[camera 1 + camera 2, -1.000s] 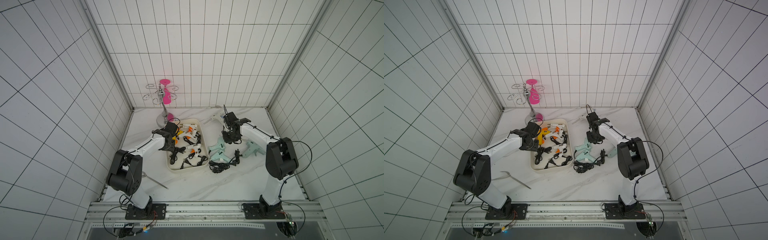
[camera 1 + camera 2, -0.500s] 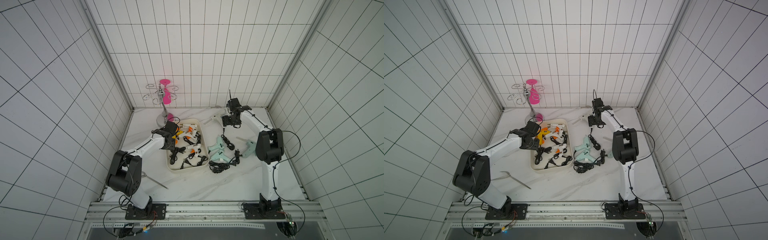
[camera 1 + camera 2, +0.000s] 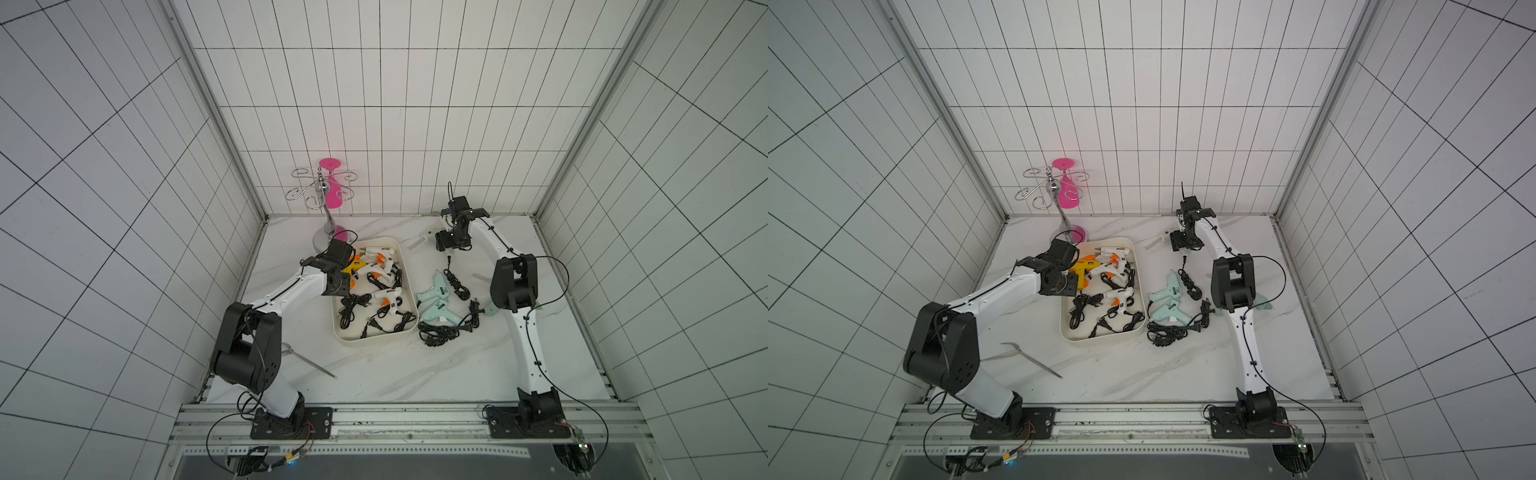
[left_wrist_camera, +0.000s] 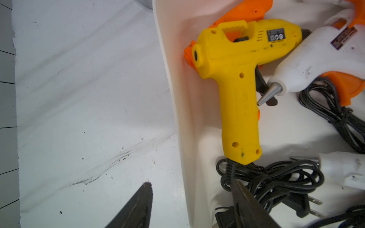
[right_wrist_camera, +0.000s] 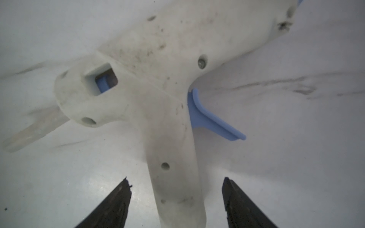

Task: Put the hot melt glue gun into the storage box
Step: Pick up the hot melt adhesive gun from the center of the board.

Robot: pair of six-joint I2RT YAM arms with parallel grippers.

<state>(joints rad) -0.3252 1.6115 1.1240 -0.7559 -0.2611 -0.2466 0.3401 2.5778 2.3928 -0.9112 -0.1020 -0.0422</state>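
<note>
**White plastic gun framed by a wide claw, not yet gripped**

Top view: find the storage box (image 3: 374, 340) in the middle of the tabletop (image 3: 374, 374), loaded with guns and black cords. Toward one o'clock from it, spot the white hot melt glue gun (image 3: 427, 237) flat on the marble, right claw (image 3: 448, 245) poised at its handle. At three o'clock, note two mint glue guns (image 3: 434, 291) outside the box. At nine o'clock, see the left claw (image 3: 340, 291) by the rim.

Left wrist: shows the left claw (image 4: 191, 183) spread wide and empty, straddling the box wall near the yellow glue gun (image 4: 237, 79) inside.

Right wrist: shows the right claw (image 5: 175, 178) wide, either side of the handle, clear gaps, touching nothing. Looks light, rigid and smooth, so likely slippery. Best pinched across the flat handle below the blue trigger (image 5: 209, 118). Lift level, minding the glue stick (image 5: 29, 128) at the rear and any trailing cord.
</note>
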